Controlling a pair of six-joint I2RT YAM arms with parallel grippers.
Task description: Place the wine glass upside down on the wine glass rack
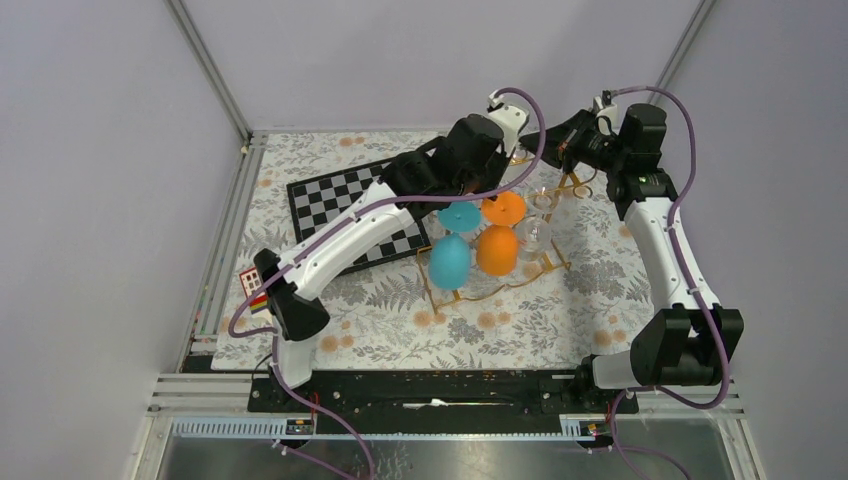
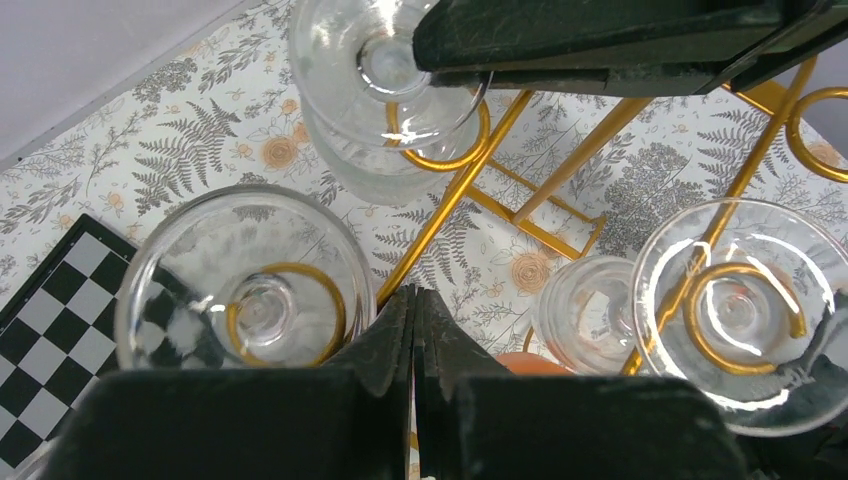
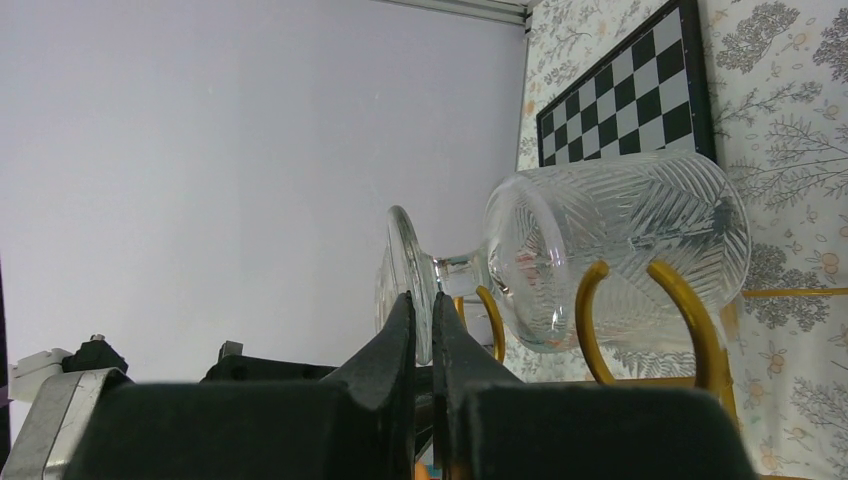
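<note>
The gold wire wine glass rack (image 1: 553, 262) stands right of centre, with its rails also in the left wrist view (image 2: 455, 190). My right gripper (image 3: 421, 305) is shut on the foot rim of a clear patterned wine glass (image 3: 620, 250). The glass lies bowl outward, its stem inside a gold loop (image 3: 690, 310). In the left wrist view this glass (image 2: 385, 75) hangs at the top, under the right gripper's black fingers (image 2: 600, 40). My left gripper (image 2: 415, 305) is shut and empty above the rack, between two other clear glasses (image 2: 245, 290) (image 2: 735, 310) that hang in loops.
A blue glass (image 1: 450, 258) and an orange glass (image 1: 497, 250) hang upside down at the rack's near end. A black-and-white chessboard (image 1: 340, 205) lies to the left under my left arm. A small card (image 1: 250, 280) lies at the mat's left edge.
</note>
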